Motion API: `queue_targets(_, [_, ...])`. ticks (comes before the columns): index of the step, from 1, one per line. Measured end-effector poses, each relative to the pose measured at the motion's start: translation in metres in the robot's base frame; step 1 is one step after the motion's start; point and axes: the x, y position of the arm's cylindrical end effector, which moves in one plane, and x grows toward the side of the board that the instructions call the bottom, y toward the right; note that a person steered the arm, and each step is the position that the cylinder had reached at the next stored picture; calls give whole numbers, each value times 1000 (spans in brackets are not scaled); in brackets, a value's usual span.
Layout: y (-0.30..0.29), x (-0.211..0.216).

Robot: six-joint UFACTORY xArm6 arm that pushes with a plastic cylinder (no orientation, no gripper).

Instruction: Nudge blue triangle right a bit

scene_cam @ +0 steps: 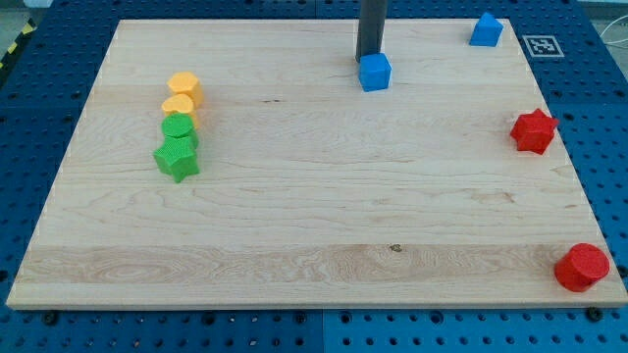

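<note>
The blue triangle block [486,30] sits near the view's top right corner of the wooden board [294,226]. A blue cube [374,72] lies at the top middle. My tip [367,59] comes down from the view's top and stands at the cube's upper left edge, touching or nearly touching it. The tip is well to the left of the blue triangle.
On the left stand a yellow hexagon [184,87], a yellow block [180,107], a green block [180,128] and a green star [177,158] in a tight column. A red star [534,131] is at the right edge and a red cylinder [582,267] at the bottom right.
</note>
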Motion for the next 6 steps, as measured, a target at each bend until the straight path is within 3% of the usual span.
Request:
queue_targets(1, [0,-12])
queue_targets(2, [13,-50])
queue_targets(3, [66,-83])
queue_targets(6, [264,-93])
